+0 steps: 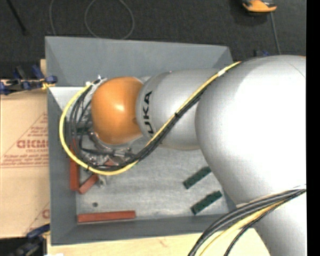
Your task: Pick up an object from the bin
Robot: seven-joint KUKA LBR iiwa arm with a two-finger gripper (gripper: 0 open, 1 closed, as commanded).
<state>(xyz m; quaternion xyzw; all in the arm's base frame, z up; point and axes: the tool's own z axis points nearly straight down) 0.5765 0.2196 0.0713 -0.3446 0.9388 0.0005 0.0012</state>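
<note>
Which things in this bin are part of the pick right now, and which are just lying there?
In the job, likely: orange-covered wrist; red-brown blocks beside it, at the bin left.
Lying about: long red-brown bar along the bottom wall; two dark green bars, right.

The glossy orange dome-shaped plastic cover (116, 110) shows a bright highlight, the smooth silver arm (256, 121) right of that cover has a satin sheen, and below it the grey metal bin (149, 191) has a dull, grainy floor bearing a matt red-brown flat bar (105, 216) and matt dark green strips (196, 178).
</note>
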